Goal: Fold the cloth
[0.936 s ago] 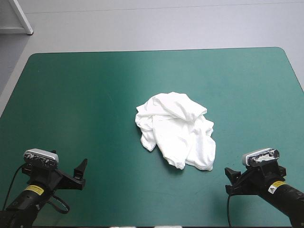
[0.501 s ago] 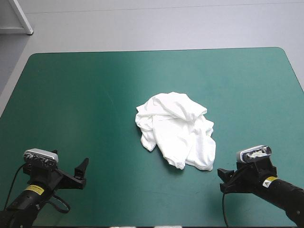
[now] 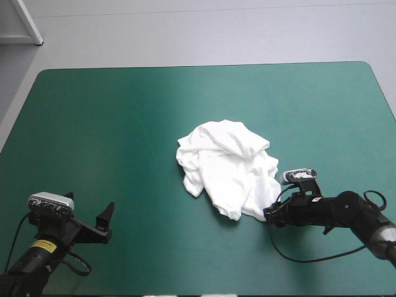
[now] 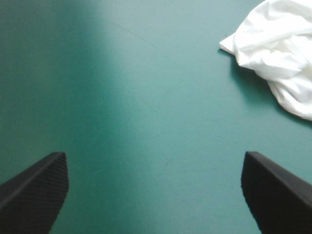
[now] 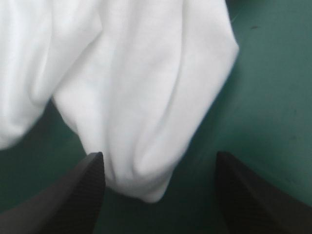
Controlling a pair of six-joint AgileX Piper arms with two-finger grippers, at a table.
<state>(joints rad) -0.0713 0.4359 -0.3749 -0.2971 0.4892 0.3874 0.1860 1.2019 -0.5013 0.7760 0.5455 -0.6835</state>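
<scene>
One T-shirt [image 3: 229,170] before right end effector [image 3: 268,215]

The surface [image 3: 93,124] wore a teal-green cover [image 3: 309,111] with round far corners. Grey floor [image 3: 216,31] lay past its far edge, at 12 o'clock. A white bar [image 3: 28,21] leaned at 11 o'clock, off the surface.

Clear: teal-green cover [image 3: 105,117] all round T-shirt [image 3: 230,170] heap. Ahead of left gripper [image 4: 153,155], fingers apart: bare cover. Between spread fingers of right gripper [image 5: 159,153]: heap's edge.
</scene>
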